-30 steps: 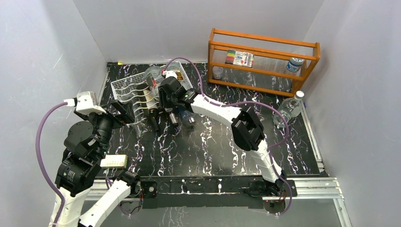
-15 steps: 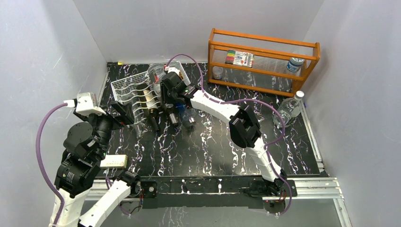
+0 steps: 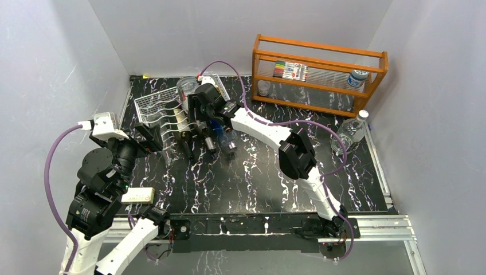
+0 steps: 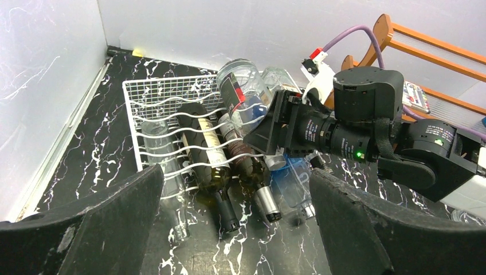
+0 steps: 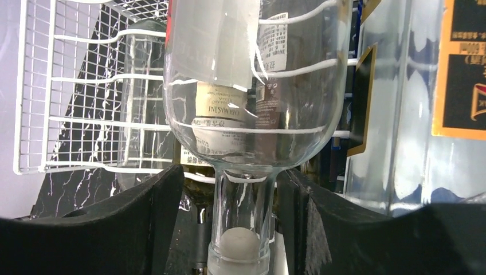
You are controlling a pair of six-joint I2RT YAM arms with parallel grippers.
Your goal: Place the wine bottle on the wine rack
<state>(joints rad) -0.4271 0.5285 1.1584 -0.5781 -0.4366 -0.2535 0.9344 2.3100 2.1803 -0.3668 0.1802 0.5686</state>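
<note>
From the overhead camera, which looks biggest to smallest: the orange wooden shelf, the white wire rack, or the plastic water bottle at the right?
1. Orange wooden shelf, clearly largest.
2. White wire wine rack, partly hidden by the right arm.
3. Plastic water bottle, smallest.

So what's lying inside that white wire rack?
The wine rack holds a clear empty bottle, then two dark labelled bottles, necks poking out the front. The right tool is open around another clear bottle over them. That arm hides the rack's far cradles.

The wine bottle (image 5: 252, 109) is showing clear glossy glass with a paper label. The wine rack (image 4: 166, 123) is looking like white-coated wire, sitting on the glossy black marbled table (image 3: 252, 177).
</note>
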